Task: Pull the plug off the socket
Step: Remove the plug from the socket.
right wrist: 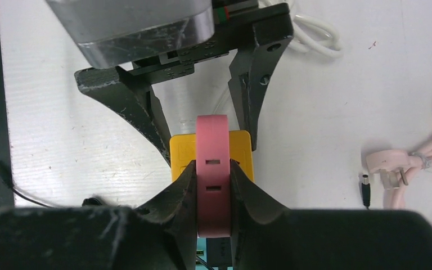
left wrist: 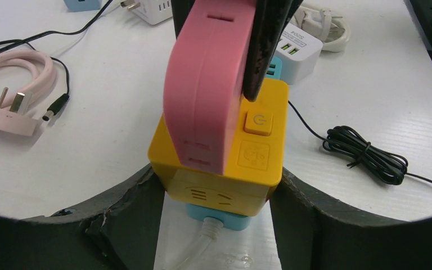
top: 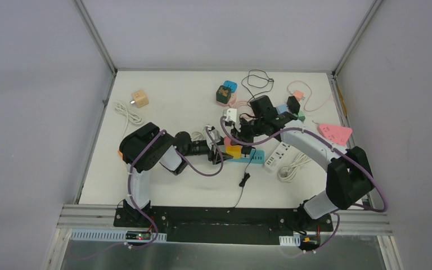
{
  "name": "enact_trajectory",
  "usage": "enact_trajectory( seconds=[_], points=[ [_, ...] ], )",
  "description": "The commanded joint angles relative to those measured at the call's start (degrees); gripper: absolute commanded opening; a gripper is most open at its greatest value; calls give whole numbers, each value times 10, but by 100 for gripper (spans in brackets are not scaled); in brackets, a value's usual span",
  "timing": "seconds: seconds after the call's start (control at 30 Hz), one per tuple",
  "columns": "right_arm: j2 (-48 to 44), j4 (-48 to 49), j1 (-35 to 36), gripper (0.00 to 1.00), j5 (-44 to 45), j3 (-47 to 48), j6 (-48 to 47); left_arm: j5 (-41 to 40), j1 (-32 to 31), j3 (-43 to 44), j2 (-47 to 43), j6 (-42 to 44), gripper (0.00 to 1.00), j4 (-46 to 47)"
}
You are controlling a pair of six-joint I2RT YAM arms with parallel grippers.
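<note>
Black fingers (right wrist: 180, 197) of the right claw (right wrist: 212, 171) fill the bottom of its wrist view, pressed tight against the two flat sides of a pink plug (right wrist: 212, 138). Directly below this claw, the plug stands upright on the top face of a yellow socket block (right wrist: 242, 149), with no gap showing between them.

The left claw (left wrist: 216, 180) comes from the opposite side. Its two dark fingers press against the left and right walls of the yellow socket block, holding it low down. The block is held in the air above a pale blue power strip (left wrist: 219, 219), which lies on the white worktop (left wrist: 90, 146).

To the right of the left claw lies a bundled black cable (left wrist: 365, 154), apart from the block. Beyond the claw is a white power strip (left wrist: 301, 48). To its left, well apart, lies a coiled pink cable (left wrist: 19, 64) with a three-pin plug.
</note>
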Motion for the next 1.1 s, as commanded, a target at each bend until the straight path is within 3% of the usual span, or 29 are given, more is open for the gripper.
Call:
enact_trajectory(
  seconds=[0.0, 0.13, 0.23, 0.37, 0.47, 0.6, 0.67, 0.77, 0.9, 0.97, 1.07],
  points=[
    [38, -33, -9, 0, 14, -31, 85, -51, -19, -7, -9, 12, 0, -58],
    [47, -21, -59, 0, 5, -28, 120, -89, -20, -15, -35, -1, 0, -81],
    [21, -46, -39, 0, -50, -50, 51, -121, -28, -13, -58, -16, 0, -108],
    [-19, -50, 14, 0, -41, -71, -17, -153, -46, 13, -94, -7, 0, -199],
    [-39, -32, 15, 0, -29, -84, -25, -163, -56, 24, -102, 3, 0, -226],
    [-29, 49, -38, 0, -21, -98, -8, -169, -63, 16, -110, 11, 0, -222],
    [1, 20, -76, 0, -33, -78, 32, -167, -66, 13, -111, 12, 0, -214],
    [12, -51, -96, 0, -94, -76, -48, -160, -68, 18, -108, 14, 0, -214],
    [-75, -90, -84, 0, -149, -155, -281, -161, -68, 25, -107, 18, 0, -225],
    [-113, -50, -75, 0, -150, -188, -272, -158, -68, 28, -104, 19, 0, -227],
    [-106, -21, -68, 0, -121, -164, -191, -154, -68, 32, -99, 22, 0, -233]
  ],
)
